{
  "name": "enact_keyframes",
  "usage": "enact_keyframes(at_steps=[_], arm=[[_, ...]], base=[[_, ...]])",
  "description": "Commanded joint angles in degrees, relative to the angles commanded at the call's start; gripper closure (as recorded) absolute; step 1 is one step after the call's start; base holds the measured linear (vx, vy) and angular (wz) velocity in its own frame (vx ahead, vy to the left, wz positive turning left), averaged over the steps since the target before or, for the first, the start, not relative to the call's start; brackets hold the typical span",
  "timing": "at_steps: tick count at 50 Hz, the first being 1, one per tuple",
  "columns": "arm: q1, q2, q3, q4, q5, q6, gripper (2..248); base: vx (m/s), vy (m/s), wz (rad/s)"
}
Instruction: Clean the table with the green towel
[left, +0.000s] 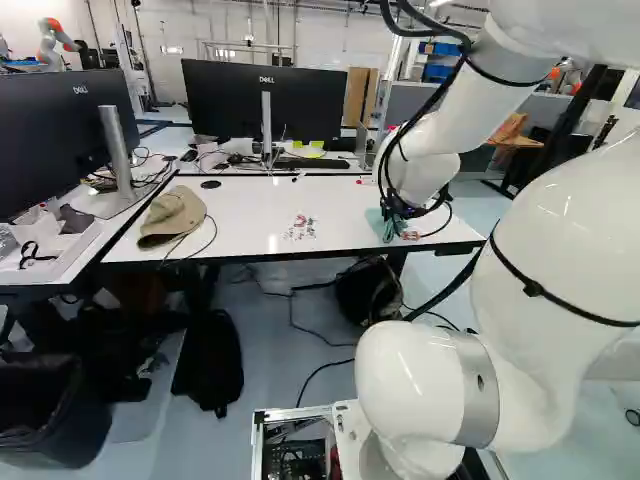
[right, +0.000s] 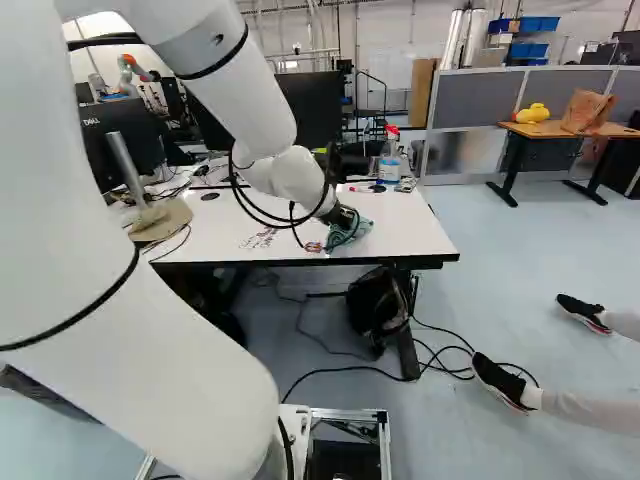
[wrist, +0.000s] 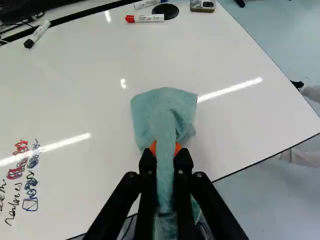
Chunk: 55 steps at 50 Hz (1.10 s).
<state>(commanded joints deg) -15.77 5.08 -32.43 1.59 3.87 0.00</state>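
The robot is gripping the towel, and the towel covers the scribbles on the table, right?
Not quite: the towel isn't on the scribbles. The wrist view shows it off to one side of them, with white table between. The rest is right: the gripper has the towel between its fingers.

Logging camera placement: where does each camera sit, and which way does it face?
Left base: on the base, behind the arm, to its left, facing ahead, slightly down over the table; arm right of middle.
Right base: behind, to its right, facing likewise; arm left of middle.
Wrist: looks along the gripper at the green towel; both fingers show.
Shared: table and green towel, all three.
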Motion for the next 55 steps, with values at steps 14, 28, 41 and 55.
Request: enact_keyframes(at_steps=[14,28,41,55], arm=[[3.1,2.2,1.0,0.0,0.0,0.0,208],[6.2,3.1,1.9,0.0,0.0,0.0,208],[9.0,4.2,2.9,0.0,0.0,0.0,208],[12.2,5.5,4.0,0.0,0.0,0.0,208]], base=[[0.0,0.0,0.0],[0.0,0.0,0.0],[0.0,0.0,0.0],[0.0,0.0,0.0]])
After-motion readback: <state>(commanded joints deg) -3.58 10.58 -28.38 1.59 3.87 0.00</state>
